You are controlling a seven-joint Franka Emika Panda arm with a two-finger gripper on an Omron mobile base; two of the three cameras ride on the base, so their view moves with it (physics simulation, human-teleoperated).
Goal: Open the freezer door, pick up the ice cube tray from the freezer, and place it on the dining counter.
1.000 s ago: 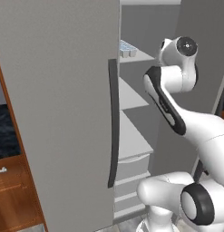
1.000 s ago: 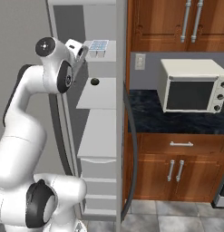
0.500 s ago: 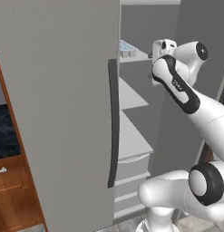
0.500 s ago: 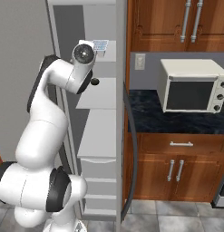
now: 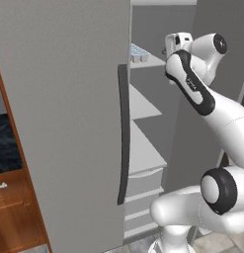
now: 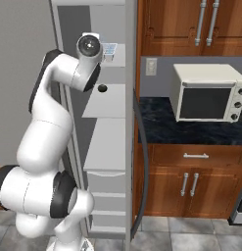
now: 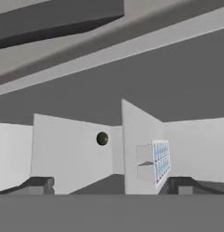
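Your gripper (image 7: 111,186) faces the ice cube tray (image 7: 160,161) on the freezer (image 5: 158,99) shelf — fingers spread wide, holding nothing.

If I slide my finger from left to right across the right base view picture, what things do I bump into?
Robot arm → ice cube tray on the top freezer shelf → dark door handle → wall outlet → white microwave on the black counter.
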